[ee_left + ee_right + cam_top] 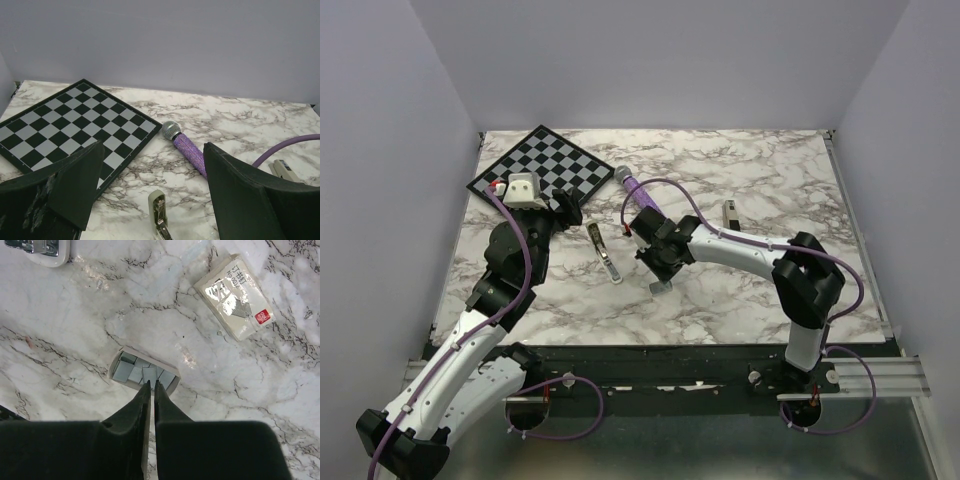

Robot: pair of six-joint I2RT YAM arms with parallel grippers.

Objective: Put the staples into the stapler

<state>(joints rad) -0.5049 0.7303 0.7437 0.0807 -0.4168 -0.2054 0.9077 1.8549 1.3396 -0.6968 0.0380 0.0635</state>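
Several silver-grey staples (149, 374) lie in a small open white tray (171, 386) on the marble. My right gripper (152, 384) points straight down into the tray, its jaws closed to a thin slit on the near edge of one staple block. In the top view the right gripper (658, 280) stands just right of the stapler (605, 252), which lies opened out, long and silver. The stapler's tip (159, 212) shows between my left gripper's fingers. My left gripper (152, 147) hovers open and holds nothing, and in the top view it (565, 208) is left of the stapler.
A chessboard (542, 165) lies at the back left. A purple microphone (638, 190) sits behind the stapler. A second small stapler (730, 214) lies to the right. A cream staple box (235, 296) rests beyond the tray. Walls close off three sides.
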